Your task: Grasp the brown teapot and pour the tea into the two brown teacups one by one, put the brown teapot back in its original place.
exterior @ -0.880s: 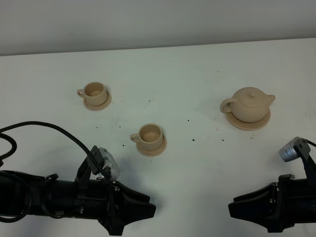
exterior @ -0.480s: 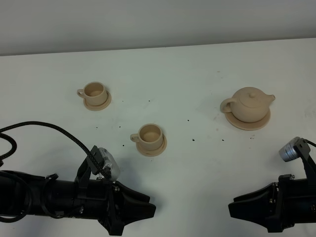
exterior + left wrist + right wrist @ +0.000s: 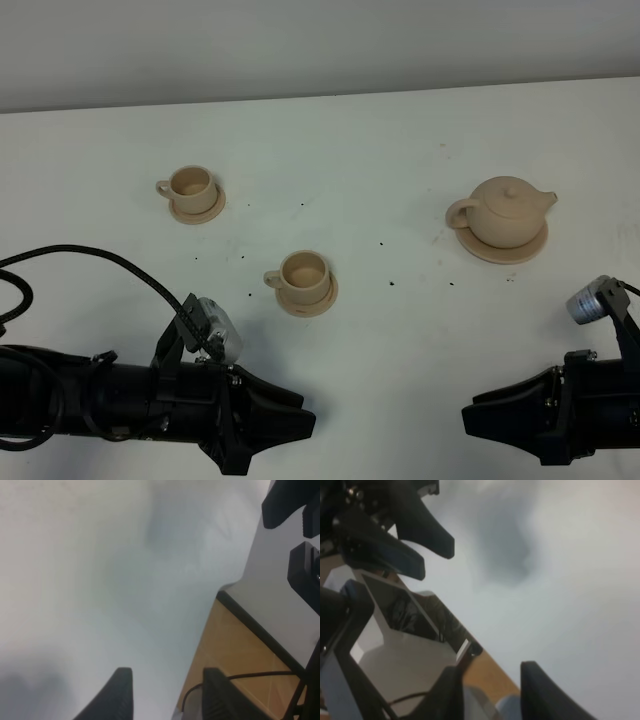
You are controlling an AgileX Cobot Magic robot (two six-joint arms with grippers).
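Both arms barely shifted, left end effector (image 3: 167,674) and right end effector (image 3: 491,669) parted, empty, brown teapot (image 3: 505,212) unmoved on saucer (image 3: 497,255).

The overhead camera hangs high on the near side and looks steeply down on the whole white desk (image 3: 400,330), taking in both arms along its near edge. Each wrist camera sits low and close over that near strip and looks out between its own fingers. The camera on the left gripper (image 3: 295,425) faces right, and the one on the right gripper (image 3: 480,420) faces left. Each catches the other gripper, fairly sharp. All three views share the near strip.
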